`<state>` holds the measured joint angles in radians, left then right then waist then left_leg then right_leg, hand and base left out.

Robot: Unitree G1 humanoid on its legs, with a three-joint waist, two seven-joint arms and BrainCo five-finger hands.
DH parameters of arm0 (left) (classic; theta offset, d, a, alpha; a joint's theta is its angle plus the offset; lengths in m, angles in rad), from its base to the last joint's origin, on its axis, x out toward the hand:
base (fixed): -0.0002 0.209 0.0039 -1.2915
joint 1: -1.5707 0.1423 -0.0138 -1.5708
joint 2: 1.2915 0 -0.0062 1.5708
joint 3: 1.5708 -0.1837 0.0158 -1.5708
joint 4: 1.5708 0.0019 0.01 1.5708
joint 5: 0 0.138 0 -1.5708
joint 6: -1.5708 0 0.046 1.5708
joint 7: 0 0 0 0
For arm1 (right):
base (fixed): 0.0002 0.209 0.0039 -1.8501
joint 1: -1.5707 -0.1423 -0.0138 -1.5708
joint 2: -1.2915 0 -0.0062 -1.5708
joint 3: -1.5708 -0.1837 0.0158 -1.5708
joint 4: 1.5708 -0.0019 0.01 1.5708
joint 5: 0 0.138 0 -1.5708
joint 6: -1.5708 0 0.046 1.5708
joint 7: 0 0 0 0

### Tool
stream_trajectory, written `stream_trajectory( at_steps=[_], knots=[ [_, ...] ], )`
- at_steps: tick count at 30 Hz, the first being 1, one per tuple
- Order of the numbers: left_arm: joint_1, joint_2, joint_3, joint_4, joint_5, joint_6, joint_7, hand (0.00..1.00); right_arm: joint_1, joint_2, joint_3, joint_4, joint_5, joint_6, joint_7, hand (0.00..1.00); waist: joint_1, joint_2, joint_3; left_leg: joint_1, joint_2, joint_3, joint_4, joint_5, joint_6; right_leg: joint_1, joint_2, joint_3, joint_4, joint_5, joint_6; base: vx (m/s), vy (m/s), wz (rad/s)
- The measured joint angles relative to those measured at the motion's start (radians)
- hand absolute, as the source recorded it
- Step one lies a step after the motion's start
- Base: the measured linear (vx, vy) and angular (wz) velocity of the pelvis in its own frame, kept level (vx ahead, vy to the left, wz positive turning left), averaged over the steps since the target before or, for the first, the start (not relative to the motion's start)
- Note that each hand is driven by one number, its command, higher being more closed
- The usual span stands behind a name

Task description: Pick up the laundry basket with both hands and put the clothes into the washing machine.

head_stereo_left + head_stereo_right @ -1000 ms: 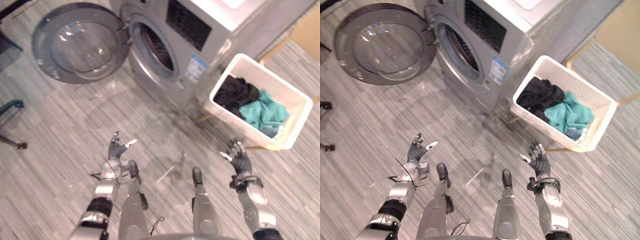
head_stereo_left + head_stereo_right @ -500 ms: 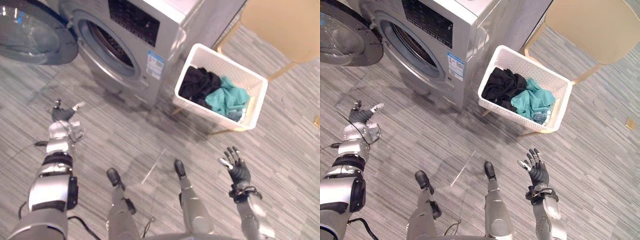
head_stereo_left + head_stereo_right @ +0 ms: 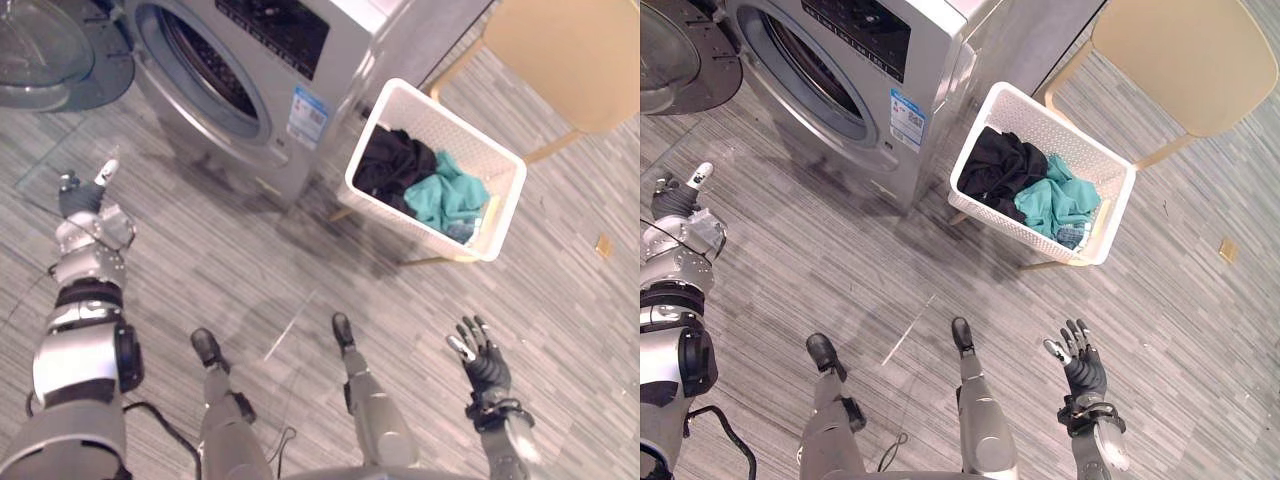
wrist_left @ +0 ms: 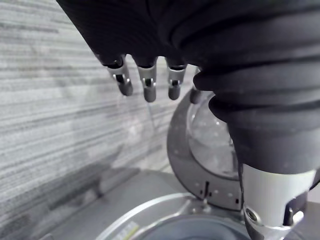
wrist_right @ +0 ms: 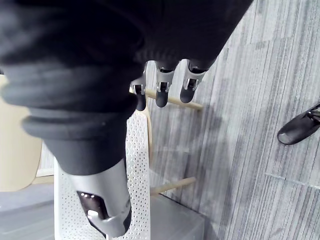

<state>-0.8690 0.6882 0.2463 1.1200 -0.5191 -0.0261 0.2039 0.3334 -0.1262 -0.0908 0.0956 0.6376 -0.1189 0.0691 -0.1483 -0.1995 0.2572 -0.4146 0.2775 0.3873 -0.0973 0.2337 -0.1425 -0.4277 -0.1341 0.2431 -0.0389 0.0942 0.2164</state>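
**A:** Head camera first. Where is the laundry basket?

**B:** The white laundry basket [image 3: 465, 130] sits at the far right, just beside the right flank of the washing machine [image 3: 345, 60]. Pale wooden legs [image 3: 428, 261] show beneath its near side. A black garment [image 3: 390, 165] and a teal garment [image 3: 445, 195] lie inside it. A tan chair [image 3: 565, 55] stands farther right.

**A:** And the machine?

**B:** Its round door [image 3: 90, 75] is swung wide to the far left, leaving the drum opening [image 3: 205, 65] uncovered.

**A:** The hands?

**B:** Neither touches the basket. The left hand [image 3: 78, 198] reaches out on the left above the grey striped floor [image 3: 250, 260], near the machine's front, and it is empty. The right hand [image 3: 482, 362] is raised at the near right, well apart from the basket. Its fingers are spread straight and grasp nothing.

**A:** The left wrist camera?

**B:** Its fingers [image 4: 147, 85] hang loose and nearly straight, with nothing in them. Past them are the floor, the open door and the curved rim of the drum opening.

**A:** The right wrist camera?

**B:** Those fingers [image 5: 162, 87] are just as relaxed, the thumb [image 5: 102, 205] is apart from them, and nothing is held. Beyond them are the basket's perforated wall, the wooden legs under it, and the chair off to one side.
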Motion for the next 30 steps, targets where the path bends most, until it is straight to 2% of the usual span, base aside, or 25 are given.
stream_trajectory(
  at_steps=[7, 11, 15, 17, 20, 24, 27, 28, 30],
  knots=[
    [-0.024, 0.003, 0.001, 0.022, -0.021, 0.0, 0.016, 0.0, 0.0, 0.0, -0.015, -0.003, 0.0, 0.0, 0.003, 0.0, 0.007, -0.004, 0.002, -0.018, 0.001, -0.022, 0.0, 0.001, -0.002, 0.001, 0.001, -0.021, -0.001, 0.0, 0.0, -0.01, 0.017, 0.07],
    [-0.029, 0.017, 0.001, 0.022, -0.021, 0.0, 0.016, 0.0, 0.001, 0.0, -0.019, -0.003, 0.0, 0.0, 0.003, 0.0, 0.017, -0.016, 0.01, -0.02, 0.003, -0.025, 0.0, 0.001, -0.002, 0.001, 0.003, -0.023, -0.001, 0.0, 0.0, 0.0, 0.005, 0.02],
    [-0.027, 0.02, 0.035, 0.018, -0.019, -0.002, 0.017, 0.0, 0.0, 0.0, -0.019, -0.003, 0.0, 0.0, 0.004, 0.0, 0.026, -0.017, 0.012, -0.021, 0.004, -0.026, 0.001, 0.001, -0.002, 0.001, 0.003, -0.024, -0.001, 0.0, 0.0, 0.0, 0.0, 0.0],
    [-0.001, 0.017, 0.039, 0.003, -0.012, -0.007, 0.016, 0.0, -0.007, 0.0, -0.019, -0.002, 0.0, 0.001, 0.003, 0.0, 0.026, -0.016, 0.012, -0.013, 0.002, -0.026, 0.002, 0.002, -0.001, 0.007, 0.002, -0.022, 0.001, 0.0, 0.0, 0.0, 0.005, -0.02],
    [0.117, -0.036, 0.039, -0.07, 0.027, -0.021, 0.011, 0.0, -0.042, 0.0, -0.026, 0.011, 0.0, 0.003, 0.002, 0.0, 0.025, -0.011, 0.015, 0.033, -0.004, -0.019, 0.002, 0.002, -0.004, 0.044, -0.005, -0.019, 0.001, -0.001, 0.001, 0.03, 0.006, -0.02],
    [0.337, -0.204, 0.02, -0.191, 0.102, -0.048, -0.029, 0.0, -0.122, 0.002, -0.067, 0.083, -0.003, 0.0, 0.0, 0.0, 0.029, 0.022, 0.004, 0.091, -0.02, -0.017, 0.001, -0.015, -0.008, 0.095, -0.02, -0.02, 0.007, -0.022, 0.007, 0.04, -0.006, 0.06],
    [0.537, -0.385, -0.034, -0.233, 0.101, -0.059, -0.049, 0.0, -0.172, 0.005, -0.121, 0.224, -0.042, -0.004, -0.004, 0.0, 0.038, 0.09, -0.028, 0.151, -0.038, -0.014, 0.001, -0.02, -0.008, 0.131, -0.033, -0.021, 0.059, -0.066, 0.008, 0.05, -0.006, 0.1],
    [0.575, -0.42, -0.05, -0.245, 0.1, -0.059, -0.053, 0.0, -0.179, 0.006, -0.139, 0.262, -0.056, -0.003, -0.006, 0.0, 0.044, 0.105, -0.035, 0.166, -0.041, -0.014, 0.001, -0.02, -0.008, 0.141, -0.035, -0.022, 0.072, -0.076, 0.008, 0.06, -0.004, 0.18],
    [0.704, -0.53, -0.095, -0.305, 0.076, -0.072, -0.073, 0.0, -0.195, 0.003, -0.199, 0.42, -0.099, -0.002, -0.036, 0.0, 0.057, 0.173, -0.077, 0.208, -0.049, -0.026, -0.003, -0.037, -0.006, 0.184, -0.041, -0.044, 0.104, -0.113, 0.009, 0.04, -0.011, 0.29]
  ],
)
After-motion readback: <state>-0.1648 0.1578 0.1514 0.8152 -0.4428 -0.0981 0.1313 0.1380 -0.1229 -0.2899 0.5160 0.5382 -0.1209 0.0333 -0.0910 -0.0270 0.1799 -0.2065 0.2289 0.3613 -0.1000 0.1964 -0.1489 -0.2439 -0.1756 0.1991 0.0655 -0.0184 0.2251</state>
